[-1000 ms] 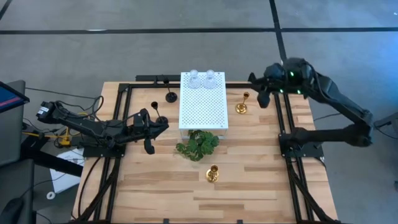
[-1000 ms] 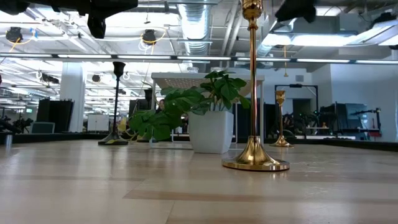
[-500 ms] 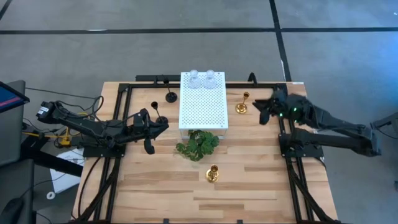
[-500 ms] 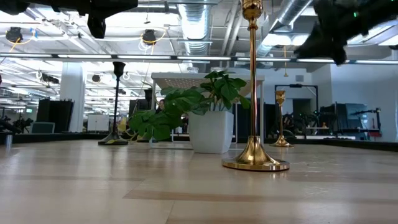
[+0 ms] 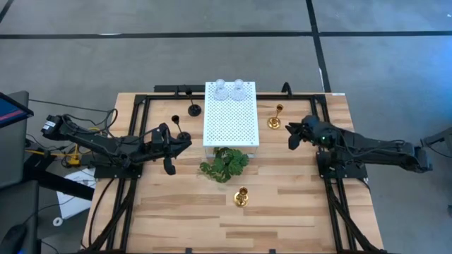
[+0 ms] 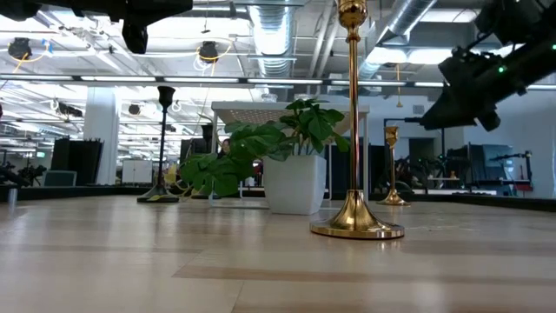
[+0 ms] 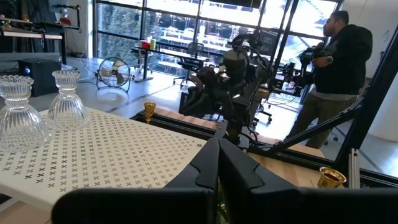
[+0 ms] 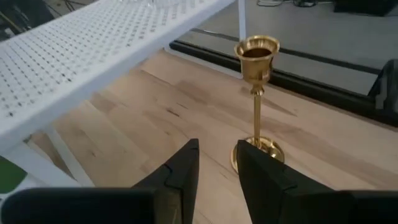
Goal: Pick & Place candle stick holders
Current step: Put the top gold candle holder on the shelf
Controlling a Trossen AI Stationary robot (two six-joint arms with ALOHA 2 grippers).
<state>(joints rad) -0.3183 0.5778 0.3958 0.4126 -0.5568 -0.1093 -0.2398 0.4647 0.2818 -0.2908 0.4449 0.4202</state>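
While the left gripper (image 5: 169, 152) waits over the table's left half with its fingers pressed together, the right gripper (image 5: 292, 134) hangs low just beside a gold holder (image 5: 275, 118), its fingers (image 8: 266, 180) parted only narrowly and gripping nothing. Seen from the right wrist, that holder (image 8: 256, 99) stands upright on the wood directly ahead of the fingertips. Beyond it, two glass holders (image 5: 229, 89) sit on the far end of the white rack (image 5: 231, 123). A second gold holder (image 5: 241, 197) stands well apart, nearer the front edge; two black holders (image 5: 186, 116) appear to stand by the left gripper.
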